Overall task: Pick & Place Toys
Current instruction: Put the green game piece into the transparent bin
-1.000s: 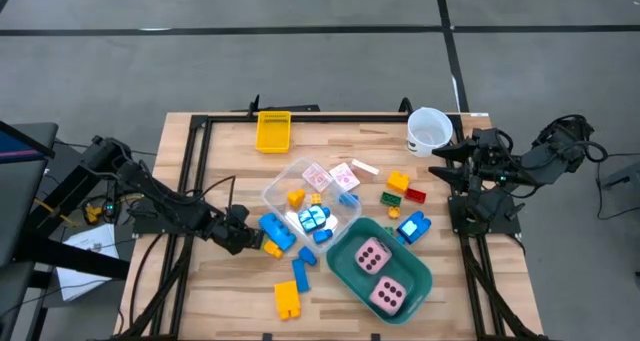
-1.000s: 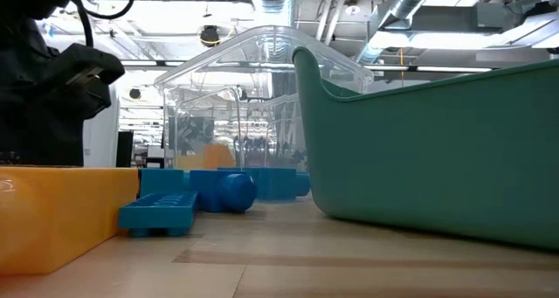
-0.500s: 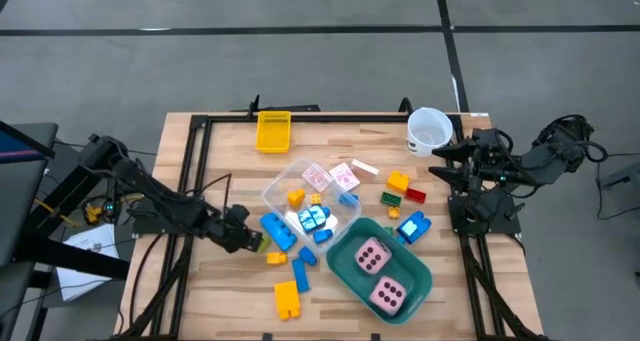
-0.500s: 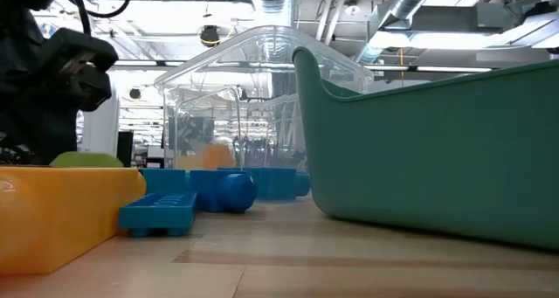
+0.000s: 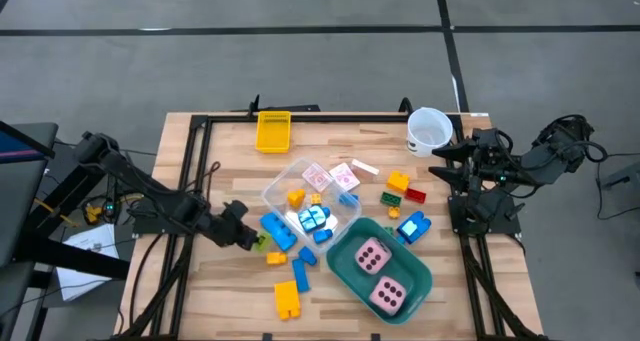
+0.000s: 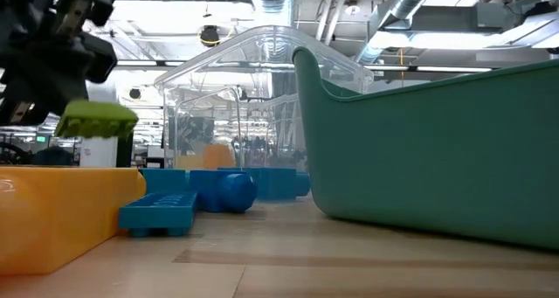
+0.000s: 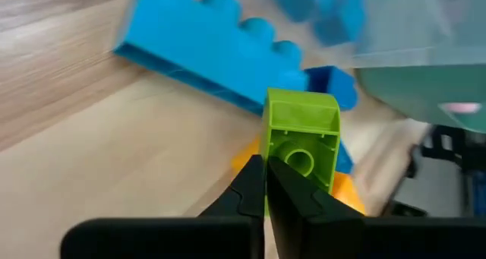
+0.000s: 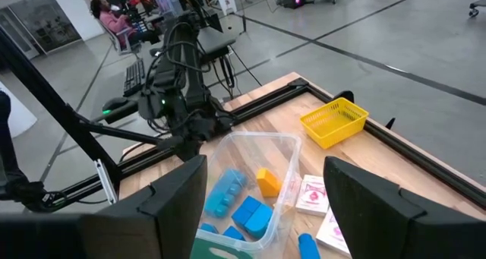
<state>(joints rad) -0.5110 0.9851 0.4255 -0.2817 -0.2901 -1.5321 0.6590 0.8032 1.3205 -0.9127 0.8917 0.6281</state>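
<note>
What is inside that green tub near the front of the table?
The green tub holds two pink dice with dark dots, side by side. Whatever might lie beneath the dice is covered.

Green brick (image 7: 301, 137): pinched in the shut left pincer (image 7: 264, 184), raised off the bench, studs hidden. Blue bricks (image 5: 278, 231), one long, laid beside it; an orange piece (image 5: 275, 258) just below. Yellow brick (image 5: 287, 299) near the front edge. Two pink dotted dice (image 5: 372, 255) lodged in the teal tub.

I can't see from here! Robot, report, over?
Left gripper shut on green brick, lifted. Right gripper open, waiting by white cup. Blue brick close ahead.
</note>
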